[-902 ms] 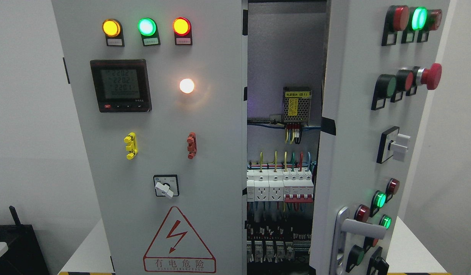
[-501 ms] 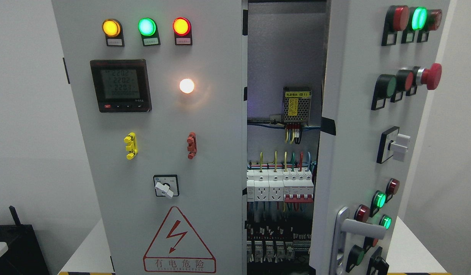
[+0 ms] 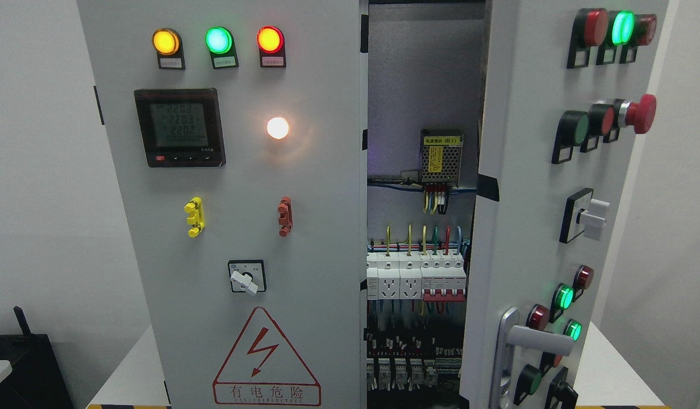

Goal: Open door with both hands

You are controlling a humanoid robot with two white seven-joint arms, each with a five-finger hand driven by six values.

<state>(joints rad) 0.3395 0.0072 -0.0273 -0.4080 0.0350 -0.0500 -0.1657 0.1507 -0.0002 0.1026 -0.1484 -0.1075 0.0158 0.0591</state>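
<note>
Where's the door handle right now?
Head view, lower right: the silver door handle sits on the right door, swung ajar, just left of the green indicator lights. No hand on it.

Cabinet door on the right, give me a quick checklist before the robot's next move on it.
1. Right door swung partly open: ok.
2. Door handle visible and unobstructed: ok.
3. Robot hands in view for a grasp: not ok, neither shows.
4. Left door shut: ok.
5. Wiring and breakers clear of the door's edge: cannot tell.
</note>
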